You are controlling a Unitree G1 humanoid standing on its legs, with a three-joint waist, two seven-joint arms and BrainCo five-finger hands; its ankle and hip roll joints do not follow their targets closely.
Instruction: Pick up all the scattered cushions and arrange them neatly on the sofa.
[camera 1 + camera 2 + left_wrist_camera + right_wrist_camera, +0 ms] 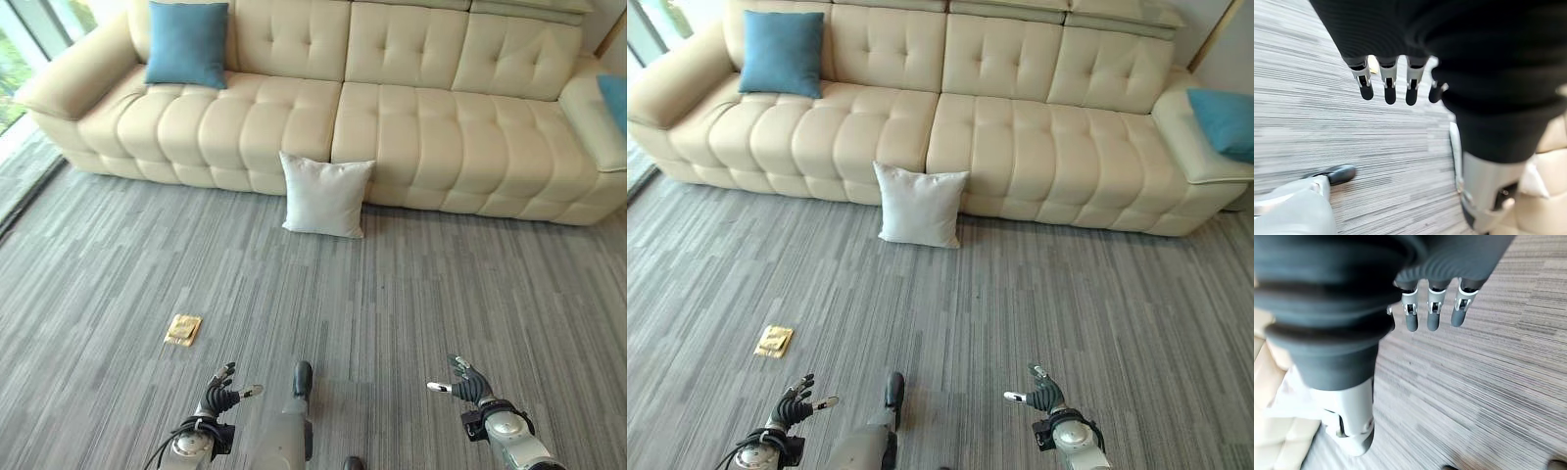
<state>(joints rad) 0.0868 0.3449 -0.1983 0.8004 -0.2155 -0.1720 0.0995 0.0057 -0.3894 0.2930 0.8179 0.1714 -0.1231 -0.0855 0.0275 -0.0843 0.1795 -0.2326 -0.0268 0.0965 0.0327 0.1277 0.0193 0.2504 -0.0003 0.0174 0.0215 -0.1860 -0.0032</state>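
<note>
A white cushion (326,194) stands on the grey carpet, leaning against the front of the cream sofa (421,127) near its middle. A blue cushion (187,43) rests upright against the sofa's back at its left end. Another blue cushion (1226,119) lies on the sofa's right arm. My left hand (219,399) and right hand (470,384) hang low over the carpet near me, far from the cushions. Both are open with relaxed fingers (1388,85) and hold nothing; the right hand's fingers (1432,313) point at bare carpet.
A small yellow-brown object (183,329) lies flat on the carpet to my left front. A window strip (20,59) runs along the far left beside the sofa's left arm.
</note>
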